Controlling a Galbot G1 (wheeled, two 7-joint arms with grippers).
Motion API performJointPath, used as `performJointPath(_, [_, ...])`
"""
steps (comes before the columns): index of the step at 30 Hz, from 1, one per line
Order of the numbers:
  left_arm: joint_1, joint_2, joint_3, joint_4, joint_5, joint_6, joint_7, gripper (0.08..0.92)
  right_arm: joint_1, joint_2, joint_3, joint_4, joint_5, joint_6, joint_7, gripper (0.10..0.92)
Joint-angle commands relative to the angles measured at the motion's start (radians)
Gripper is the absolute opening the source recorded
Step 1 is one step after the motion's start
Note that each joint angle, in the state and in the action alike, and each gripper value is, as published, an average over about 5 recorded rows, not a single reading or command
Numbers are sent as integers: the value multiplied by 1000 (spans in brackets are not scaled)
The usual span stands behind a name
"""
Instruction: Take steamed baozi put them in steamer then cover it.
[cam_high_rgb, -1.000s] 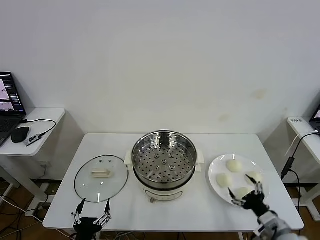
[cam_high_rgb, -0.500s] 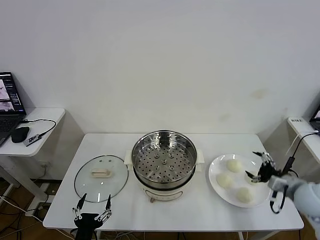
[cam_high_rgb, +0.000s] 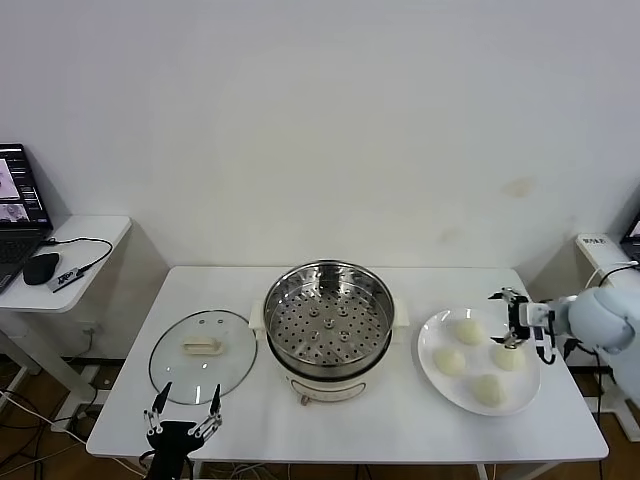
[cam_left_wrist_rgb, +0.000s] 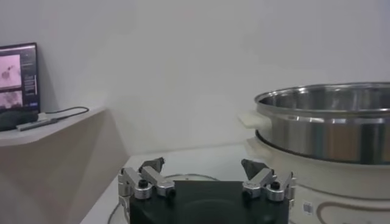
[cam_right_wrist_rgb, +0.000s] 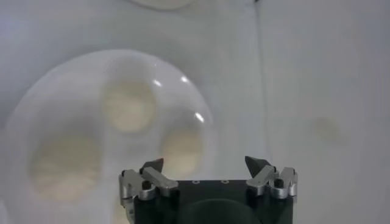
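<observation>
Right end effector (cam_high_rgb: 510, 320) hung jaws apart over the plate (cam_high_rgb: 435, 372) of buns (cam_high_rgb: 468, 331); best to centre on one bun, descend, close gently; left end effector (cam_high_rgb: 183, 420) idled apart near the lid (cam_high_rgb: 202, 356).

The head camera looks forward and down from well back, taking in the whole white table (cam_high_rgb: 340, 430), the wall behind and the side desks. The left wrist camera sits low near the table's front edge, facing level across it toward the steamer (cam_left_wrist_rgb: 329, 131), close by. The right wrist camera hangs above the plate (cam_right_wrist_rgb: 36, 109), facing down, near. Both wrist sights also appear in the head view.
</observation>
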Motion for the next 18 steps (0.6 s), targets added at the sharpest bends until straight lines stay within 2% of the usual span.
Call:
performJointPath(1, [-12,5,-5,-4,-1,0,10,823,379,59,-411,-238,-12,31,-133,823])
performJointPath(10, [-5,-2,-17,-10,-1,0,13,823,412,255,-473,-402,-50,64,-133,823])
performJointPath(18, [2,0,-31,-16,-4,-1,15,823,399,329,-469,-488,-94,70,-117,823])
